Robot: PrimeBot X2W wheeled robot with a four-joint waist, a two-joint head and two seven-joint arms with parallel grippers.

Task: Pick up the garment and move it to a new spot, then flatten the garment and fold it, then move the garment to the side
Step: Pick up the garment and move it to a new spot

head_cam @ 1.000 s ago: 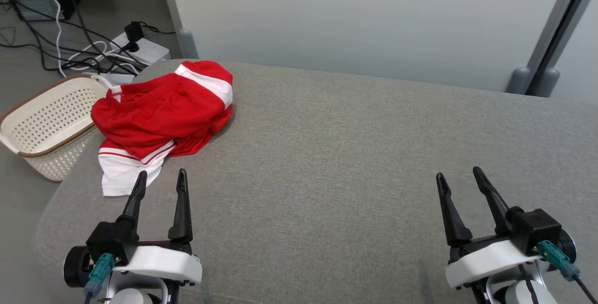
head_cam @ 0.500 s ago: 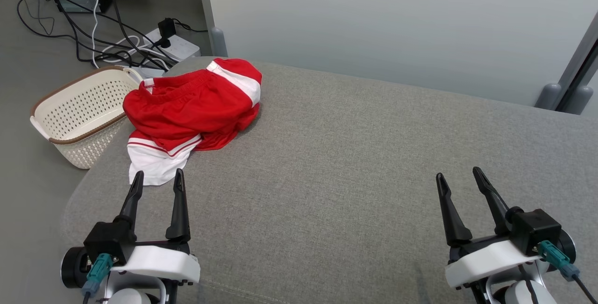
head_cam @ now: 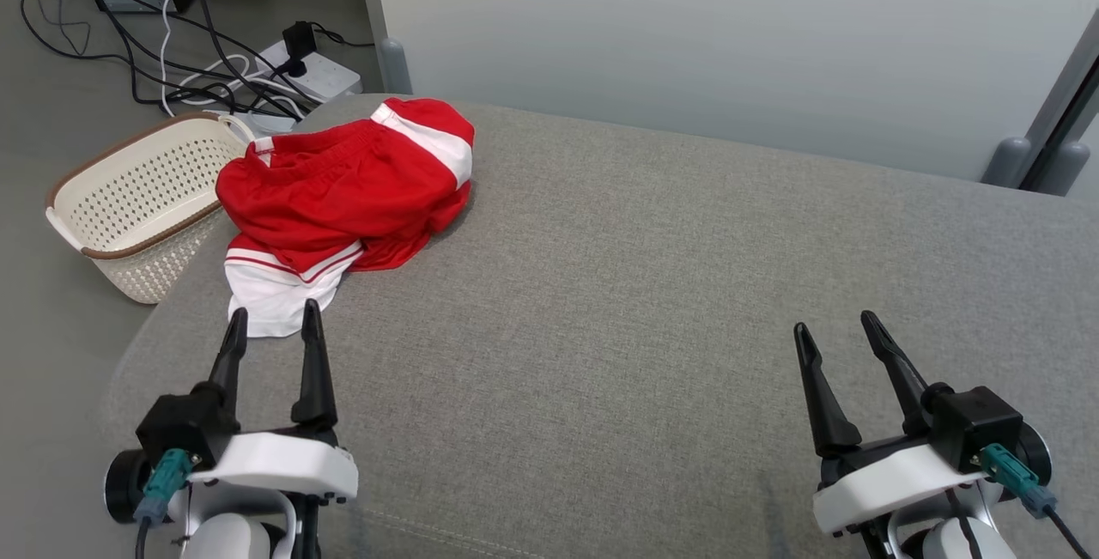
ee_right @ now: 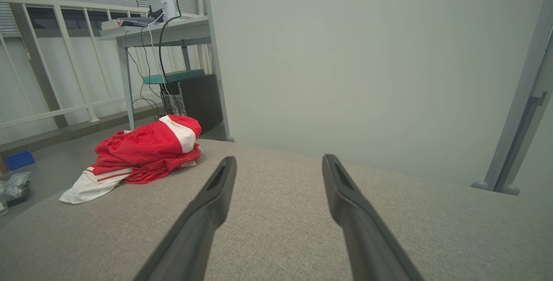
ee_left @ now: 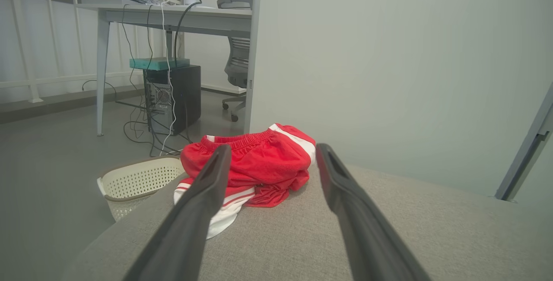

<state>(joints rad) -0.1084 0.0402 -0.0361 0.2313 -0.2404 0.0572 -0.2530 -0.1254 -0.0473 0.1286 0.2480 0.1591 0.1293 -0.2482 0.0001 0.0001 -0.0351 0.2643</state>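
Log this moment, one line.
stage: pre-grasp | garment: crumpled, far-left corner of grey cushion | left tool: open, empty, facing garment | right tool: open, empty

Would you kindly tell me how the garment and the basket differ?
The garment is red with white bands; the basket is cream with a brown rim. The garment is crumpled in a heap; the basket is stiff and perforated. The garment lies on the grey cushion; the basket stands on the floor. Both sit at the robot's left.
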